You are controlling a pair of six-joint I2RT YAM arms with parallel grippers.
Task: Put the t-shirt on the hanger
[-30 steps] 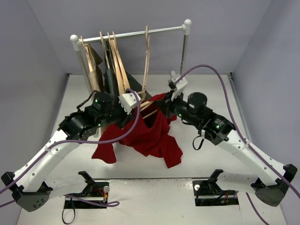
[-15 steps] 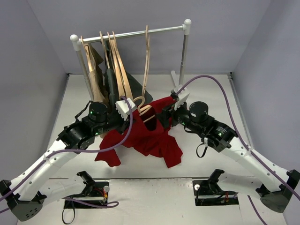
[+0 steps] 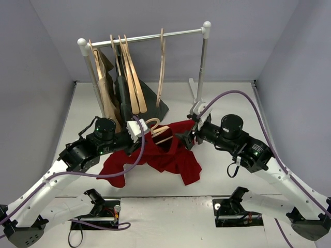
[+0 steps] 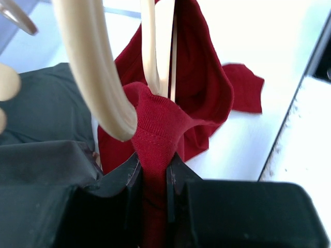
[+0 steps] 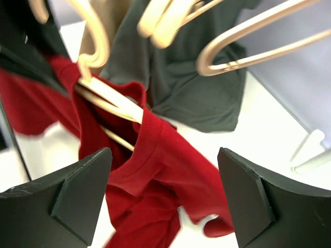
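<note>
Cotton, dark red and finely knit, is what your left end effector has hold of: its black fingers are pinched down to a narrow slot on a stitched fold of the t-shirt, just under the hanger. That hanger is smooth pale wood, with a rounded hook and slim arms that run down inside the shirt.

From above, you see the t-shirt lifted between the two arms. Its lower part is crumpled and sags onto the white table, and the hanger pokes out at its top. Your right end effector sits at the shirt's right edge. In its own wrist view its fingers stand wide apart with nothing between them. The ribbed collar of the t-shirt and the hanger lie beyond.

Behind stands a rack, a metal rail with white knobs. It carries a beige garment, a dark green-grey garment and several bare wooden hangers. The dark garment hangs close behind the hanger's hook. A purple cable arches over the right arm, and another crosses the shirt's left side.
</note>
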